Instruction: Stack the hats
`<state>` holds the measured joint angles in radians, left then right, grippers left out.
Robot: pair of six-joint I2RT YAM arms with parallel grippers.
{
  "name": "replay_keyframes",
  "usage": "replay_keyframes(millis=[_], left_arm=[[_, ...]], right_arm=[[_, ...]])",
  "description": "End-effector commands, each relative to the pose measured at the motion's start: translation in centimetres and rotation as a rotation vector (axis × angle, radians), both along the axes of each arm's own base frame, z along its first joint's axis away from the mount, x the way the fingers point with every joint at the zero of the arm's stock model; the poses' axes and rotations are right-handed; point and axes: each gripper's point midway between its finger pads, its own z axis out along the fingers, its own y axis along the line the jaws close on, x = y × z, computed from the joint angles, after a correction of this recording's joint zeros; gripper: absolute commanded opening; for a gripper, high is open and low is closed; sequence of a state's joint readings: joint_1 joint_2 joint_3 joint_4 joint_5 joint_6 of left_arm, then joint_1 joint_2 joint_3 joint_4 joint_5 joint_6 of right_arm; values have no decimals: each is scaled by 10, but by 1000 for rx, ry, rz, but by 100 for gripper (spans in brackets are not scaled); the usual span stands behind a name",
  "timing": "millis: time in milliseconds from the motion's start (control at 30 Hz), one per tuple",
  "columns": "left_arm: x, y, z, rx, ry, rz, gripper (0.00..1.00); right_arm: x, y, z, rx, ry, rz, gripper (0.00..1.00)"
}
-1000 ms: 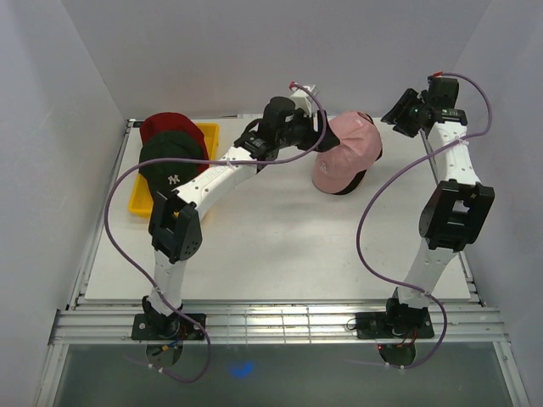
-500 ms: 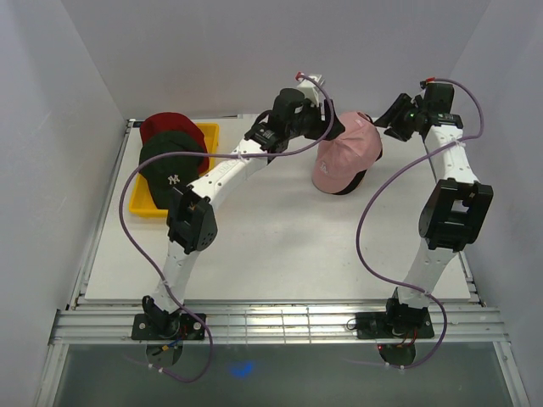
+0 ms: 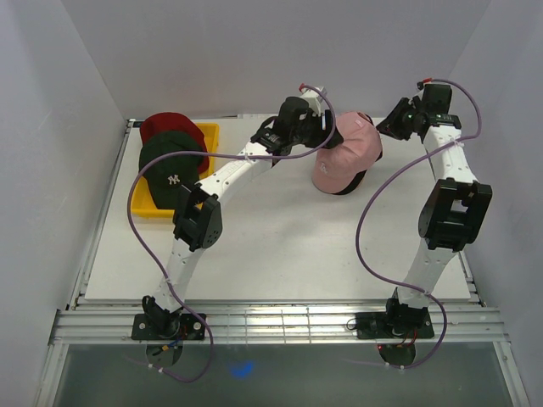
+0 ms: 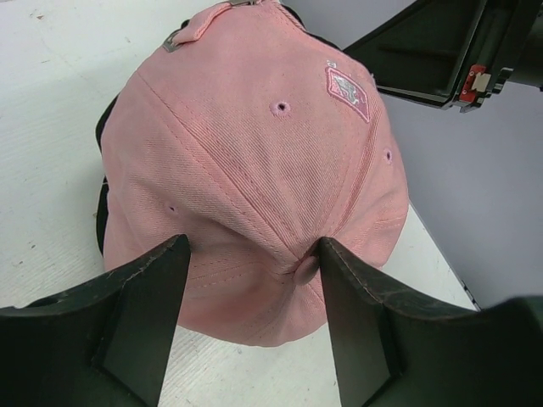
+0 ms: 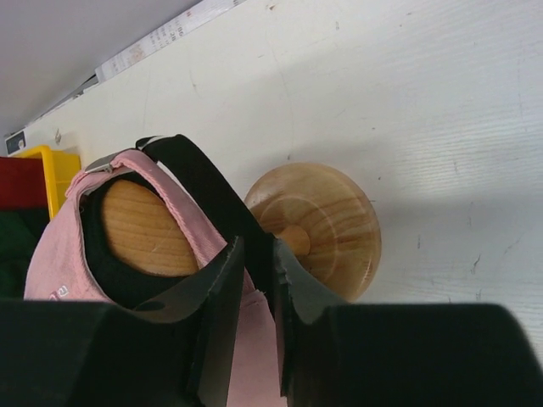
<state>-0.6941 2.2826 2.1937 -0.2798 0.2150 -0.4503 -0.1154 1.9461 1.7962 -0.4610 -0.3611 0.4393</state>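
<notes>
The pale pink hat sits on a wooden stand near the back of the table. In the left wrist view its crown fills the frame. My left gripper is open and straddles the crown top, with the hat's button against the right finger. My right gripper is shut on the back rim of the pink hat, pinching its black inner band; from above it is at the hat's far right. A dark green hat lies on a dark red hat at the far left.
The green and red hats rest on a yellow tray by the left wall. The wooden stand shows its round base and head inside the pink hat. White walls close in the table on three sides.
My left arm has reached right, bringing its open gripper over the pink hat's crown. My right gripper has moved in slightly and closed on the hat's back rim.
</notes>
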Motion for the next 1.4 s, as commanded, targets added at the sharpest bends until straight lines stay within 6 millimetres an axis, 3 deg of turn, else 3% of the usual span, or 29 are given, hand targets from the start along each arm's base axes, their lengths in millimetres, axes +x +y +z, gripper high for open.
replay_keyframes(millis=[0,133,233,300,333,433,633,900,1133,1367], left_arm=[[-7,2,31,-29,-38,4,72],[-8,3,34,-28,-42,4,72],[-9,5,38,-26,-52,2,72],[-10,7,38,-19,-56,3,72],[-10,7,39,-19,-61,3,73],[-11,9,46,-20,-76,4,73],[-12,10,52,-23,-87,1,73],[-11,10,51,-17,-85,3,73],[-10,9,52,-18,-85,0,73],[-11,8,54,-21,-87,-4,73]], right_arm=[[0,-1,-18,-27,28,4,25],[-1,-5,-26,-44,50,-12,17],[-1,-8,-29,-53,60,-23,18],[-1,-9,-26,-54,53,-27,27],[-1,-10,-19,-57,37,-32,37],[2,-18,-1,-65,2,-61,54],[6,-19,21,-6,-48,-42,66],[2,-18,14,27,-44,-56,68],[7,-20,33,67,-100,-65,73],[6,-23,28,93,-89,-71,75]])
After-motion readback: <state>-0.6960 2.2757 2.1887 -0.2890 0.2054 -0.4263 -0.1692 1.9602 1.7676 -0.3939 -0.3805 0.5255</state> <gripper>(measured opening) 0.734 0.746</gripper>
